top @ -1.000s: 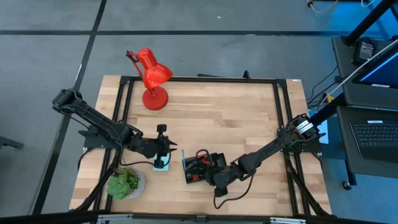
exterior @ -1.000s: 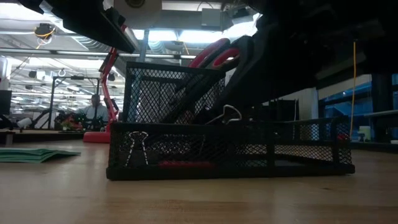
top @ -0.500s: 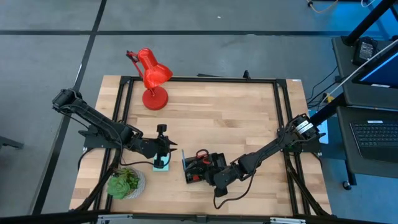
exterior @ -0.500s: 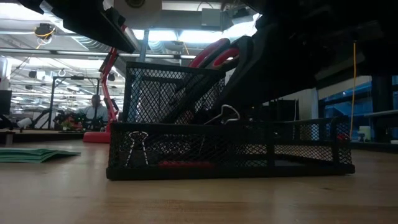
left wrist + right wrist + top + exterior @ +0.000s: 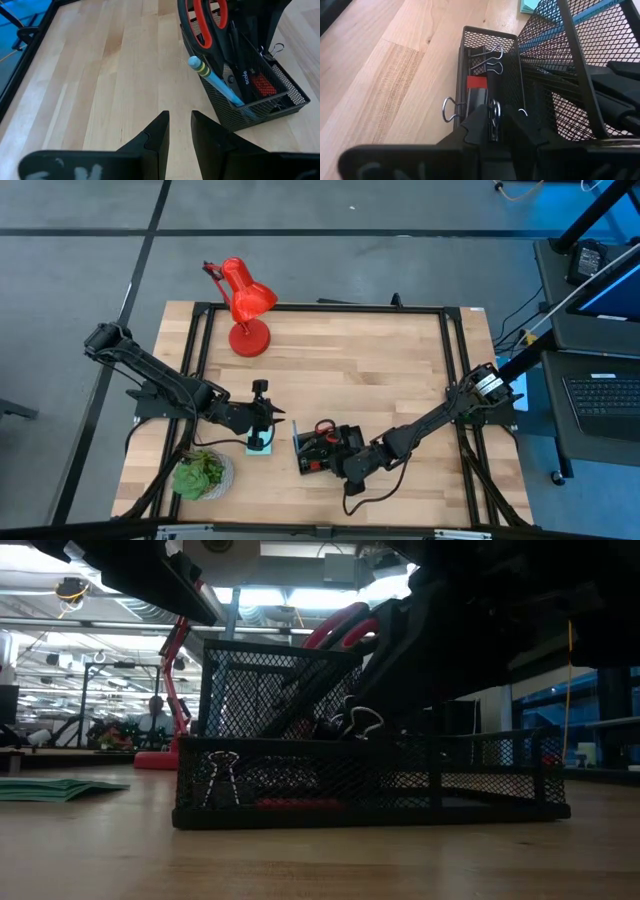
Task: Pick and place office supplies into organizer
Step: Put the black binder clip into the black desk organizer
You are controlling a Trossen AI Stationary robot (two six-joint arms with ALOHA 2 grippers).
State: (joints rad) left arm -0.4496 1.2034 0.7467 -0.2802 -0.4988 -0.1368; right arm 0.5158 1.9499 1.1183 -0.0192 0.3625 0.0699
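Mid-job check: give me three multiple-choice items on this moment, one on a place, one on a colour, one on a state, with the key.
1. Where is the right gripper?
A. over the black mesh organizer
B. beside the red desk lamp
C. above the green potted plant

2. What colour are the handles of the scissors standing in the organizer?
A. blue
B. red
C. yellow

3. What is between the left gripper's fingers?
A. a pen
B. a binder clip
C. nothing

Key: 1 A, the right wrist view looks straight down into the organizer's low compartment; 2 B, red loops show in the left wrist view; 3 C, only bare wooden table shows in the gap.
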